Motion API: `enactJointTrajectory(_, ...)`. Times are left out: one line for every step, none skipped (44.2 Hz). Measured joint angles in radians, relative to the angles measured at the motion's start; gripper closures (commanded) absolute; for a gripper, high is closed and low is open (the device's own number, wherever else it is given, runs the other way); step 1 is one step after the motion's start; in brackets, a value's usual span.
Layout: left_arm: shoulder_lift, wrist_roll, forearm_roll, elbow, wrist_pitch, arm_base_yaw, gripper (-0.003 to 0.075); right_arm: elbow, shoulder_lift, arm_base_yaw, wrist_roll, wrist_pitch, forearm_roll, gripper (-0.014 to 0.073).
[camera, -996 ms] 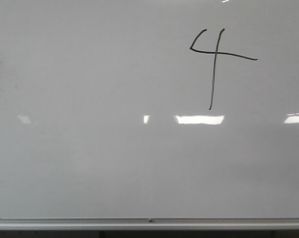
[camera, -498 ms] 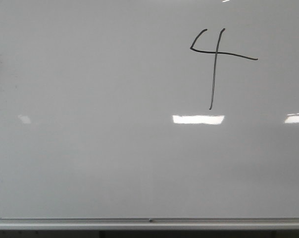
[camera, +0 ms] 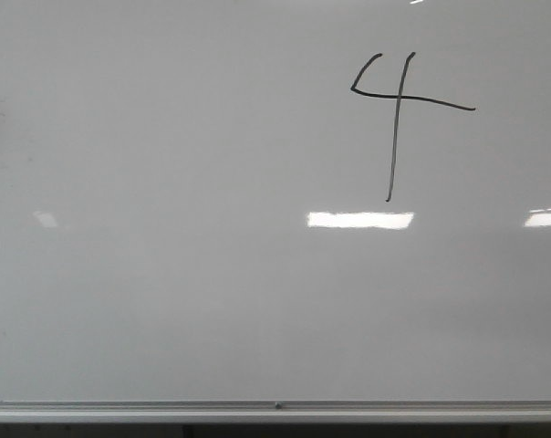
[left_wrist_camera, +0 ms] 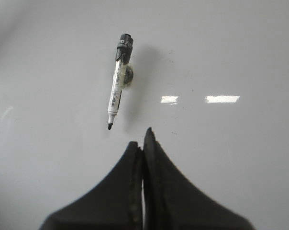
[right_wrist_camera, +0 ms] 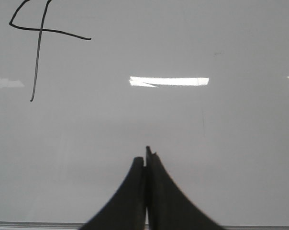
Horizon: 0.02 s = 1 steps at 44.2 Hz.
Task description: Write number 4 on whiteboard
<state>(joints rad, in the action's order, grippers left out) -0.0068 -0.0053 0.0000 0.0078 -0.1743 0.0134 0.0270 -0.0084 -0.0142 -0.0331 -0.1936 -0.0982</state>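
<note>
The number 4 point(camera: 394, 100) is drawn in thin black lines at the upper right of the whiteboard point(camera: 212, 274). It also shows in the right wrist view point(right_wrist_camera: 38, 43). A marker point(left_wrist_camera: 117, 86) with its tip uncapped lies on the board in the left wrist view, just ahead of my left gripper point(left_wrist_camera: 141, 139), which is shut and empty. My right gripper point(right_wrist_camera: 145, 158) is shut and empty, over bare board to the right of and below the 4. Neither gripper shows in the front view.
A silver metal edge strip point(camera: 275, 407) runs along the board's near side; it also shows in the right wrist view point(right_wrist_camera: 39, 224). Bright rectangular light reflections point(camera: 359, 220) lie across the board.
The reflection under the 4 has widened to the left and the small one beside it has vanished. The 4 is unchanged.
</note>
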Motion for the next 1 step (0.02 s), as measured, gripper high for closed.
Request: enactJointTrajectory(0.000,0.000,0.000,0.000,0.000,0.000,0.0741,0.000,0.000,0.000,0.000,0.000,0.000,0.0662)
